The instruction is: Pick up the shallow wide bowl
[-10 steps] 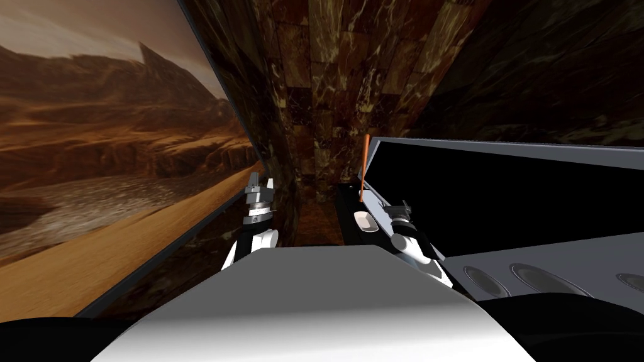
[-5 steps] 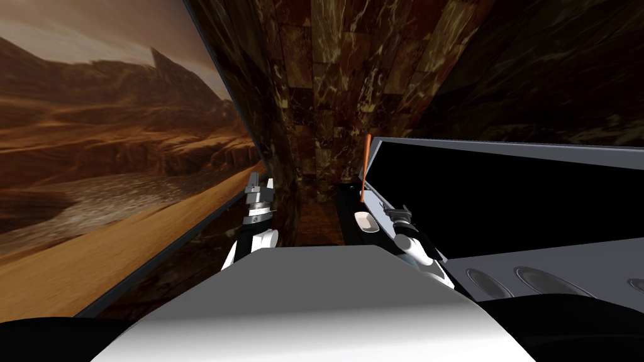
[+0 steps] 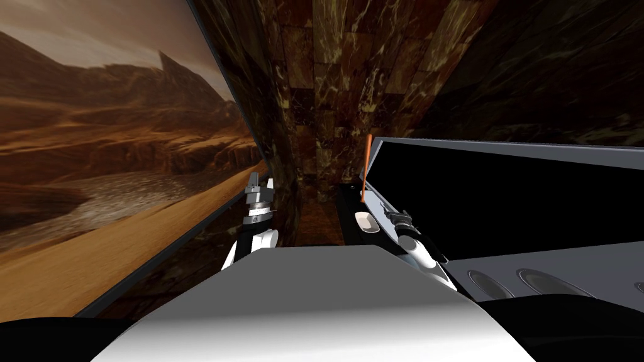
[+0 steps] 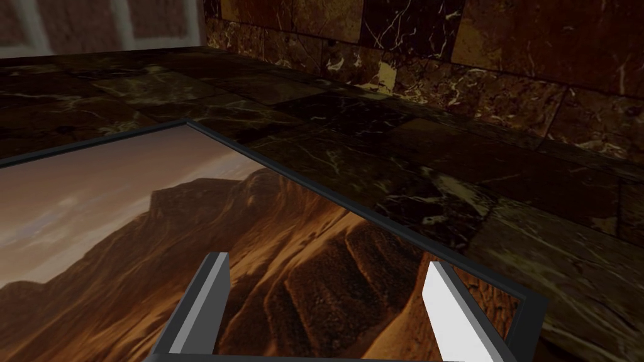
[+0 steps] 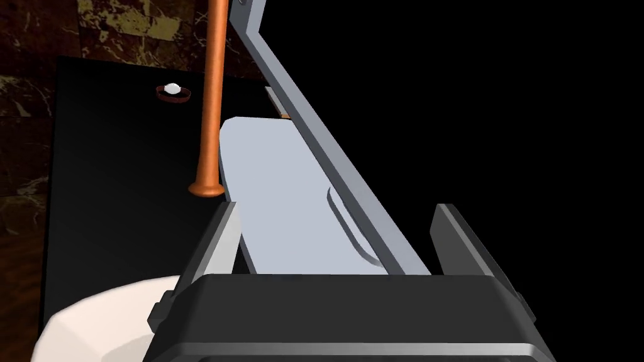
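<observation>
Bowl, white and shallow, sits on the dark worktop just left of my open right tool, which points past it and, I judge, needs realigning; left tool hangs open.

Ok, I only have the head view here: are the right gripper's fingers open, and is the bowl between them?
Observer: Open. The right gripper has only a light grey surface between its fingers.
Operator: So where's the bowl?
Observer: The white bowl sits outside the finger nearer the orange pole, beside the gripper's body, on the black surface.
Operator: Anything beyond it?
Observer: A small brown band with a white piece on it, next to the pole.
</observation>
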Robot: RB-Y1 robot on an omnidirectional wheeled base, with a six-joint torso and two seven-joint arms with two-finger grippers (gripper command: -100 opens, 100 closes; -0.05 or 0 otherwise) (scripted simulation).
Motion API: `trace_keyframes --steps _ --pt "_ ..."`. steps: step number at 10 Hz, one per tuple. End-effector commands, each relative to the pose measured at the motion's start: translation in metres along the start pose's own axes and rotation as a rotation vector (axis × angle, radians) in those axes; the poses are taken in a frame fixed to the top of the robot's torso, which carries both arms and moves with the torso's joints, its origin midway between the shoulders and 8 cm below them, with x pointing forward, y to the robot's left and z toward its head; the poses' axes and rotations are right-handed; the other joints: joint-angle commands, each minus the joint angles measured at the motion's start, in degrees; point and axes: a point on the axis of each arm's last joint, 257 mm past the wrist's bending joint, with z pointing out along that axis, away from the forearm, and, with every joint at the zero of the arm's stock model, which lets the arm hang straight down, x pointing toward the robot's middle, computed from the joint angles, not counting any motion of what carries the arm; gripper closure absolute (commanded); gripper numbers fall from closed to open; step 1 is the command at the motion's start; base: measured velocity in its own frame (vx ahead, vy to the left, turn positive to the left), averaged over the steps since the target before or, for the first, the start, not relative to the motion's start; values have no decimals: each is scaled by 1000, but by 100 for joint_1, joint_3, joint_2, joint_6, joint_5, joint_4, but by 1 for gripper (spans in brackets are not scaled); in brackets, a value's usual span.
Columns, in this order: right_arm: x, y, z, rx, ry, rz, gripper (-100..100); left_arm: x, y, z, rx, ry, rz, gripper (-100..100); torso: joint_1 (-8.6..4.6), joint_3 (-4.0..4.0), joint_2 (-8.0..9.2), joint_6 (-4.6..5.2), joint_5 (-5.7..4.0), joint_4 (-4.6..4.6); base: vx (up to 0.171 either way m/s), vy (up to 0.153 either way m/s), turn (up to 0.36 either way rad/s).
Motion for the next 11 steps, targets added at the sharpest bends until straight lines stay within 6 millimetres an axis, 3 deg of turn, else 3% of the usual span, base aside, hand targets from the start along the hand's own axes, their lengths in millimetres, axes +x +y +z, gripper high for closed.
trace_keyframes --steps 1,3,4,6,7,9,10,11 --pt "-21 2 3 20 -55 71 -100 0 0 0 0 0 0 0 0 0 0 0 0 0 -6 -5 44" --pt "-29 3 3 15 -70 127 -100 0 0 0 0 0 0 0 -1 0 1 0 0 0 -4 -4 14" --pt "-47 2 4 35 -123 180 -100 0 0 0 0 0 0 0 1 0 -1 0 0 0 -6 -5 36" --pt "-53 3 3 29 -134 235 -100 0 0 0 0 0 0 0 -2 0 0 0 0 0 -5 -6 10" --pt "-73 1 4 47 -189 298 -100 0 0 0 0 0 0 0 1 0 -1 0 0 0 -5 -8 30" --pt "-76 1 3 43 -196 340 -100 0 0 0 0 0 0 0 -2 -1 -1 0 -1 0 -2 -5 8" --pt "-94 -2 2 61 -249 393 -100 0 0 0 0 0 0 0 0 -1 -1 0 0 0 -2 -8 23" --pt "-97 -2 1 54 -254 451 -100 0 0 0 0 0 0 0 -3 -1 -1 0 0 -1 -2 -11 11"
